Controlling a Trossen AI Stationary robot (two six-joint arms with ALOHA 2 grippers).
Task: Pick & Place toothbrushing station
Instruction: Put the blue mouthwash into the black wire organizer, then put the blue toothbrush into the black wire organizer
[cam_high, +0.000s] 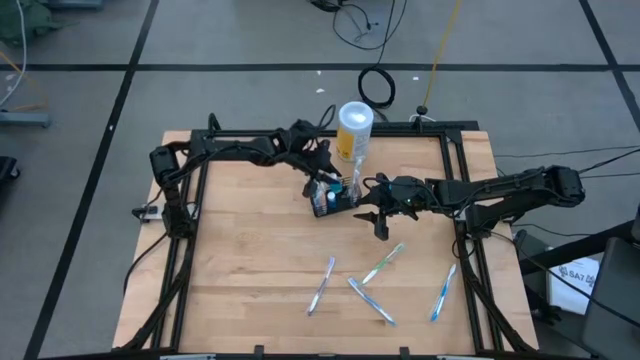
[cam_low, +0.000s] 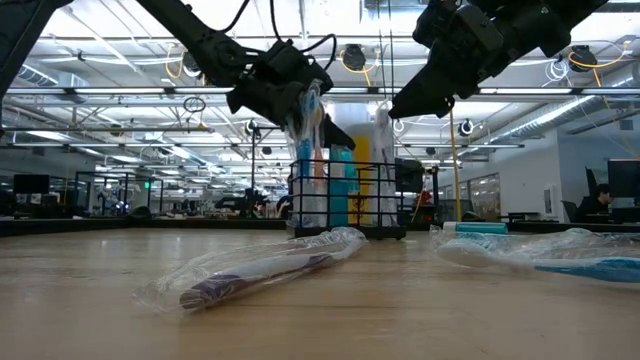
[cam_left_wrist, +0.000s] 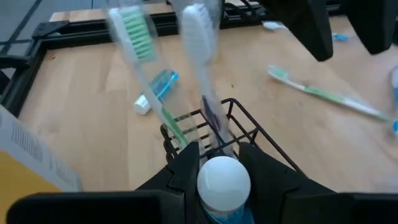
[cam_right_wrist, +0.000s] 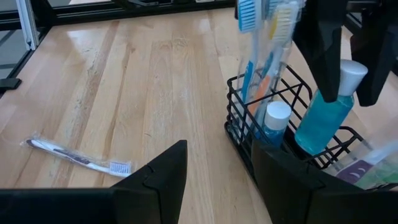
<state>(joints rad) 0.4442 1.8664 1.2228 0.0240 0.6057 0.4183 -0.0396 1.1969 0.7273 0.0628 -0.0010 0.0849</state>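
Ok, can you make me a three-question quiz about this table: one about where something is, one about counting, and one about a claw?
1. Where is the blue plastic bottle with a white cap? A on the floor; B in the black wire-mesh basket; C on a shelf.
2. How many wrapped toothbrushes lie loose on the wooden table? A one; B nine; C four.
3. The right claw is: A open, empty; B squeezing a toothbrush; C gripping the basket.
Answers: B, it stands inside the wires; C, four lie apart in the high view; A, nothing sits between its fingers.
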